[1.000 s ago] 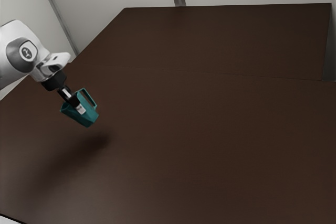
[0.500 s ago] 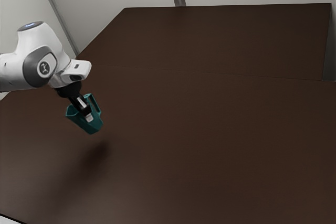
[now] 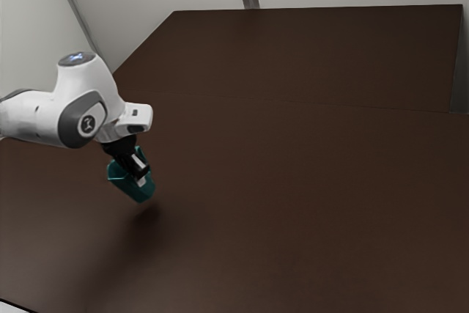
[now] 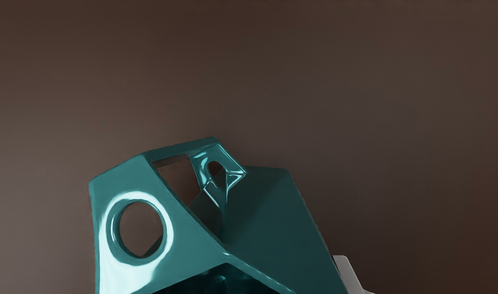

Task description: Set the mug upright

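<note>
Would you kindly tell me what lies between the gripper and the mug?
Nothing lies between them: in the exterior view, the gripper holds the mug, with a pale fingertip against its side.

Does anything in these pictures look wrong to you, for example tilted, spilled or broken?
The teal mug is askew: it hangs tilted in the end effector, above the table, not upright. I see no spill or damage.
</note>
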